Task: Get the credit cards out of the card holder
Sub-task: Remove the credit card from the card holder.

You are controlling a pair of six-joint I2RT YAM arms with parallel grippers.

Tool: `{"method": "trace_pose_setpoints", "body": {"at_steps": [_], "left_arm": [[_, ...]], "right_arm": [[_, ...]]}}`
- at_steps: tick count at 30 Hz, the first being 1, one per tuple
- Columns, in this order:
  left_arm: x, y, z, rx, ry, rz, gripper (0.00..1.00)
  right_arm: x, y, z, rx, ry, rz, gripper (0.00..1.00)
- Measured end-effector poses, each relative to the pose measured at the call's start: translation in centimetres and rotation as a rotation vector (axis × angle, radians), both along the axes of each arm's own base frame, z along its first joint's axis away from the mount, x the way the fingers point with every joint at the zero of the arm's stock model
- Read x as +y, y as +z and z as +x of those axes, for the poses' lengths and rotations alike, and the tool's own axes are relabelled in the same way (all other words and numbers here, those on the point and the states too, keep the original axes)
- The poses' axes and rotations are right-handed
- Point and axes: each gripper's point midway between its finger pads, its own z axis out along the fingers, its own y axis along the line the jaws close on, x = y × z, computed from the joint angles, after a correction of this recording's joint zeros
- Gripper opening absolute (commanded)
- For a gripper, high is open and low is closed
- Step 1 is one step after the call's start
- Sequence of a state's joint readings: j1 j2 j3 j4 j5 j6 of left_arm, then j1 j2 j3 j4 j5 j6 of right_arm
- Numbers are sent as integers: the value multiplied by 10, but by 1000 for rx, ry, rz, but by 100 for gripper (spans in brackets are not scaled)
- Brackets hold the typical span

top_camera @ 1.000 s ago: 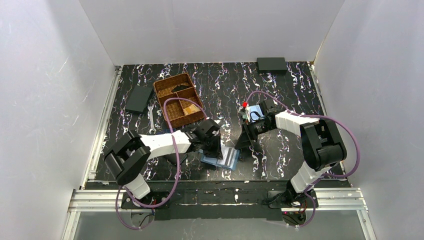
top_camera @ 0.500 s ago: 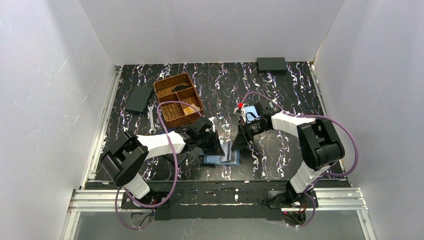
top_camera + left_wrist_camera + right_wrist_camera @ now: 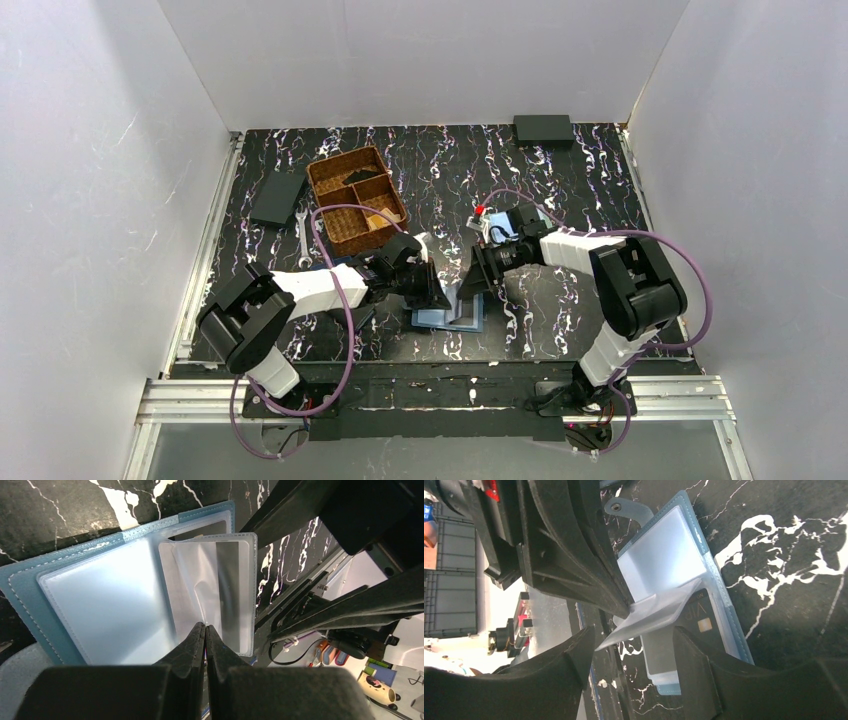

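The blue card holder (image 3: pixel 450 318) lies open on the table between both arms, its clear sleeves (image 3: pixel 100 600) showing. My left gripper (image 3: pixel 205 629) is shut on one clear sleeve leaf (image 3: pixel 654 611) and holds it lifted off the holder (image 3: pixel 659 560). Under that leaf a dark credit card with a gold chip (image 3: pixel 704 624) sits in a pocket. My right gripper (image 3: pixel 634 652) is open just above the holder, with the raised leaf's free edge between its fingers and touching neither. From above, the left gripper (image 3: pixel 437 298) and right gripper (image 3: pixel 468 290) nearly meet over the holder.
A brown wicker basket (image 3: pixel 357 200) with compartments stands at the back left, a wrench (image 3: pixel 303 240) beside it and a flat black wallet (image 3: pixel 277 198) further left. A black box (image 3: pixel 543 128) lies at the far edge. White walls enclose the table.
The right gripper has stayed close to the card holder. The left gripper has risen slightly, lifting a clear sleeve leaf.
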State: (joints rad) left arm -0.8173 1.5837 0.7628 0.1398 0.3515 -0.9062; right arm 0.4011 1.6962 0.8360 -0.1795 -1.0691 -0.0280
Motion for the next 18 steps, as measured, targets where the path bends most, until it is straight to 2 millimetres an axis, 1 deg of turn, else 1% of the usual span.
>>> {"method": "trace_pose_setpoints", "body": {"at_steps": [7, 10, 12, 18], "left_arm": [[-4, 3, 1, 0, 3, -23, 0], [-4, 3, 1, 4, 8, -26, 15], [-3, 0, 0, 10, 12, -25, 20], [3, -8, -4, 35, 25, -10, 22]], "right_arm": [[10, -5, -7, 53, 15, -6, 56], [12, -9, -9, 71, 18, -13, 51], [12, -11, -9, 78, 16, -19, 48], [9, -25, -5, 76, -14, -77, 41]]}}
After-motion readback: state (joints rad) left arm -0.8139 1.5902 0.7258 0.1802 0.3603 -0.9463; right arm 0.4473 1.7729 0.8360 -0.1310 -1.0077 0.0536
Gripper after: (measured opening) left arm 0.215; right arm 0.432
